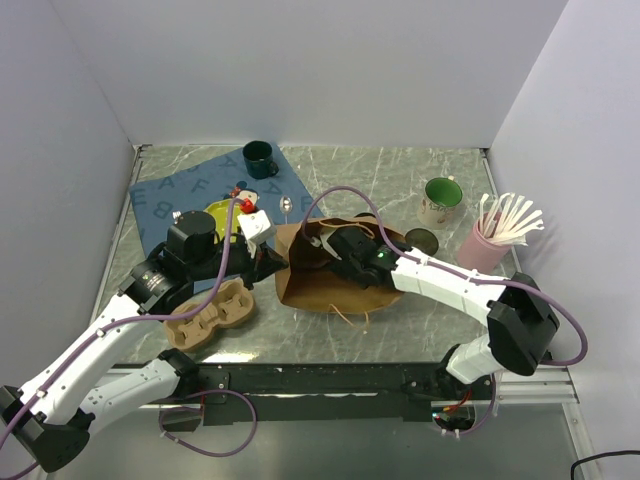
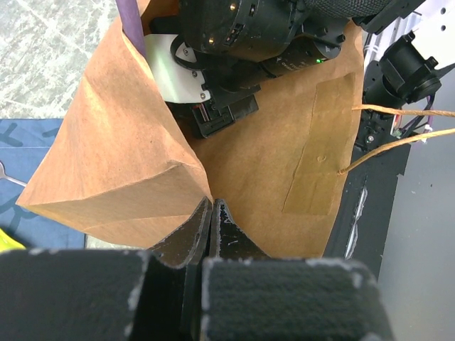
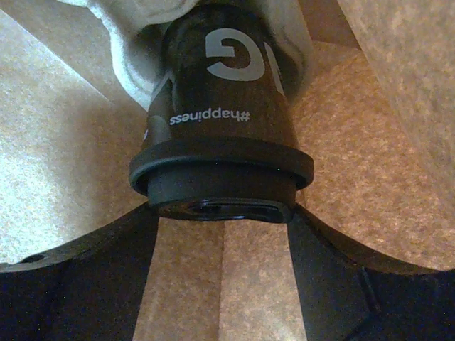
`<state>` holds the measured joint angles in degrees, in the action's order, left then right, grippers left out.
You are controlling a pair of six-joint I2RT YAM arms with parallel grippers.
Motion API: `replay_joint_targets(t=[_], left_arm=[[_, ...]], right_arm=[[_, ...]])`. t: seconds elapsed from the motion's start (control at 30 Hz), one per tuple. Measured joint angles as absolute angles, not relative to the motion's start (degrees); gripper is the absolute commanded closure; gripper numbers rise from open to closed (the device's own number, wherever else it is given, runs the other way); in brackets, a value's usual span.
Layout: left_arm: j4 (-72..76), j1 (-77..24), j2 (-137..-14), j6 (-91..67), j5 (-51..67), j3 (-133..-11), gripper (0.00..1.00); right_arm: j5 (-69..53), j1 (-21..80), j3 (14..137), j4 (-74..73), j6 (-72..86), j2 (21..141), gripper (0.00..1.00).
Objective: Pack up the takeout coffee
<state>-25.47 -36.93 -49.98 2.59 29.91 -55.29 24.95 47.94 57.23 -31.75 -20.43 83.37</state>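
Brown paper bag (image 1: 310, 290), black takeout coffee (image 3: 224, 106) — white lettering, blue letter-patterned mat (image 1: 165, 195), grey-veined table (image 1: 380, 170)

From above, the paper bag (image 1: 318, 290) hides the takeout coffee (image 3: 224, 99)

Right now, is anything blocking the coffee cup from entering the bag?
Nothing visible: the takeout coffee sits inside the brown paper bag, gripped at its lid by the right gripper. The left gripper pinches the bag's edge.

Grey marbled table (image 1: 400, 165) | far-left corner: blue lettered mat (image 1: 165, 195) | centre: brown paper bag (image 1: 320, 285), standing | near-left: cardboard cup carrier (image 1: 212, 315) | right side: white mug (image 1: 440, 203), dark disc (image 1: 421, 241), pink stirrer cup (image 1: 480, 248)
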Motion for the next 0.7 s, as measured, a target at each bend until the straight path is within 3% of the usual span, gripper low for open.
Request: replay_joint_targets(t=[0.17, 0.7], left_arm=[[-24.86, -36.93, -49.98, 2.28, 29.91, -55.29, 0.99], [-23.81, -36.97, -50.41, 0.25, 30.63, -55.81, 0.99]], right_arm=[[24.34, 47.94, 57.23, -32.95, -20.58, 82.63, 0.08], [22.94, 47.68, 57.23, -39.92, -20.82, 76.73, 0.00]])
